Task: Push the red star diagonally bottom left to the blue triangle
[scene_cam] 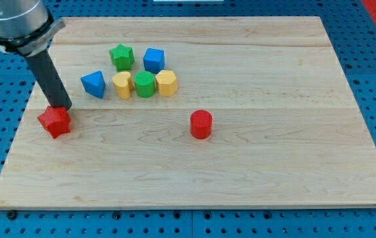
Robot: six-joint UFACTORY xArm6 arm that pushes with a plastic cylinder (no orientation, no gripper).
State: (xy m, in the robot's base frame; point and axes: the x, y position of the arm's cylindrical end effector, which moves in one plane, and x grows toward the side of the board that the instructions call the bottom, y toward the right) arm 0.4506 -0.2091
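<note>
The red star (55,121) lies near the board's left edge. My tip (61,106) stands right at the star's top right side, touching or almost touching it. The blue triangle (94,84) lies up and to the right of the star, at the left end of a cluster of blocks. The dark rod rises from the tip to the arm's grey head at the view's top left.
Right of the blue triangle lie a yellow block (122,84), a green cylinder (145,84) and a yellow hexagon (166,82). Above them lie a green star (121,57) and a blue cube (153,60). A red cylinder (201,124) stands mid-board. The wooden board (273,158) sits on a blue pegboard.
</note>
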